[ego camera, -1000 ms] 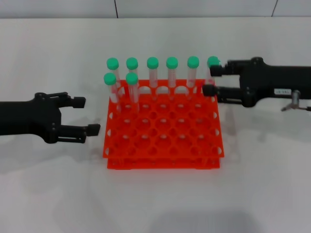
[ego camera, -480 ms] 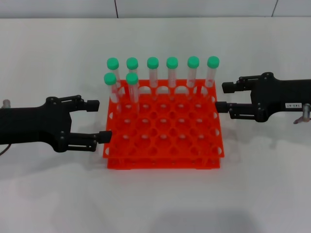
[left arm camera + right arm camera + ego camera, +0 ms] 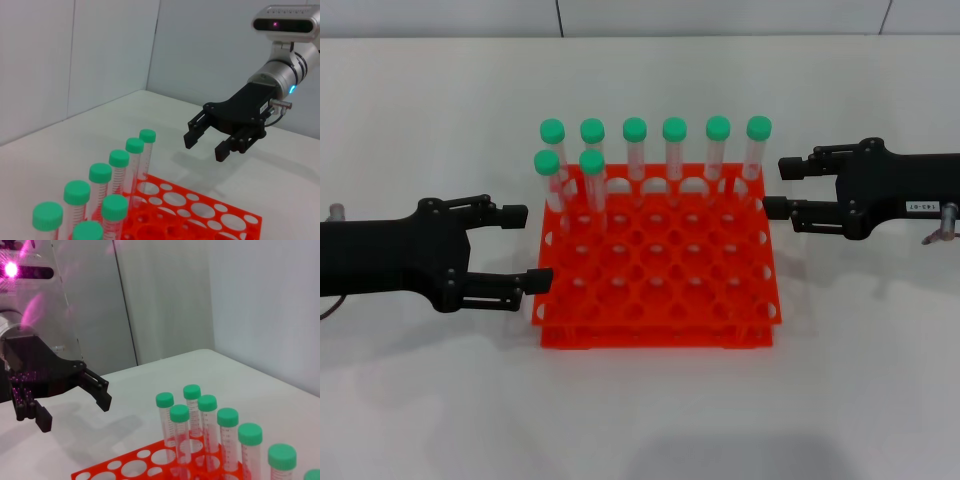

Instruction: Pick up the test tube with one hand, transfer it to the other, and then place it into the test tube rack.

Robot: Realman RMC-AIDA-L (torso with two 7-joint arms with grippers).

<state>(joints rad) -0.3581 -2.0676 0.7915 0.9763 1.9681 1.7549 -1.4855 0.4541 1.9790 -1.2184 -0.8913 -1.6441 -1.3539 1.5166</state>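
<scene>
Now both empty: left pincer wide, right pincer partly open, flanking rack.

White desk with a smooth matte top, evenly lit; soft grey shadows fall across its near edge. Behind the desk's far edge stands a pale panelled wall, divided by thin dark vertical seams. A wall corner rises beyond the desk.
</scene>
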